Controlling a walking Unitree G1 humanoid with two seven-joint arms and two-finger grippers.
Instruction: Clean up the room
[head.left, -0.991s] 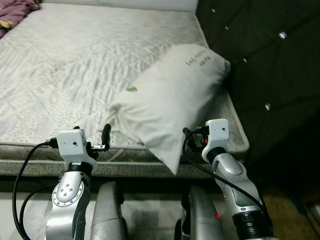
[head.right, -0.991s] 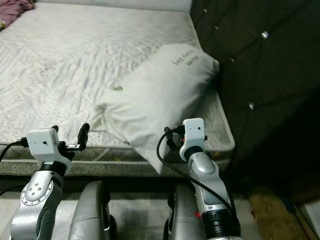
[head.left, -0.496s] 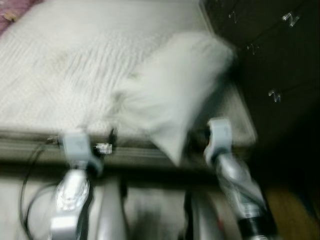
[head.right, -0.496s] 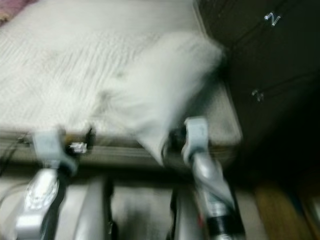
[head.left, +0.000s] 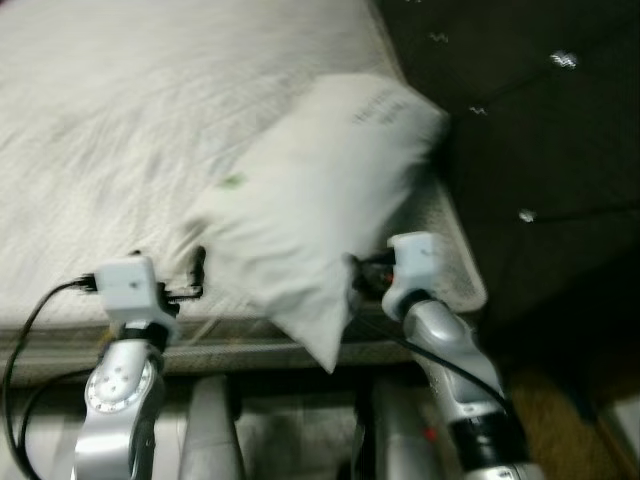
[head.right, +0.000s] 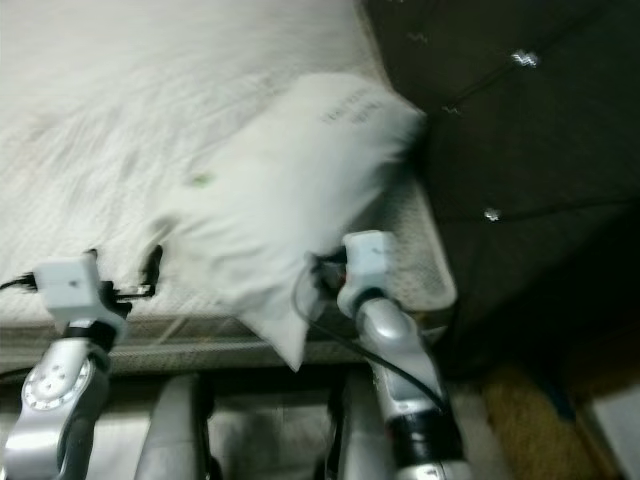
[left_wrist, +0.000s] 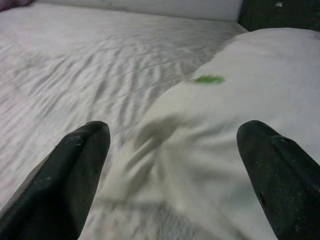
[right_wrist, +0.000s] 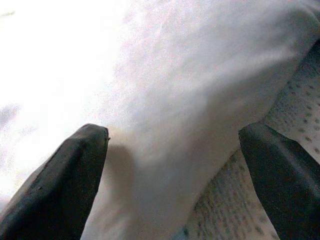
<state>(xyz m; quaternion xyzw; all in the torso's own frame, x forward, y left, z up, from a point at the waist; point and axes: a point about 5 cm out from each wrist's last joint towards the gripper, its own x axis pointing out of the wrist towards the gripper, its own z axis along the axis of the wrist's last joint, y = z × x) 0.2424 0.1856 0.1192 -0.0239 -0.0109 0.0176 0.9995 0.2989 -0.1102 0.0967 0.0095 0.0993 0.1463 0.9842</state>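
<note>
A white pillow (head.left: 310, 190) lies tilted across the near right corner of the bed (head.left: 120, 110), its lower corner hanging over the mattress edge. It has a small green mark and dark print near its top. My left gripper (left_wrist: 175, 165) is open, level with the mattress edge, facing the pillow's left corner. My right gripper (right_wrist: 175, 165) is open too, close against the pillow's right side, with the white fabric in front of its fingers (right_wrist: 75, 180). From the head, both wrists (head.left: 130, 285) (head.left: 410, 260) sit just in front of the bed.
A dark tufted headboard (head.left: 530, 130) with shiny buttons rises to the right of the bed. Brownish floor (head.left: 560, 410) shows at the lower right. My own grey legs (head.left: 210, 430) stand against the bed's front edge.
The camera has shifted and blurred, so the scene sits slightly left and closer. Both grippers have come nearer the pillow, the right one reaching its side.
</note>
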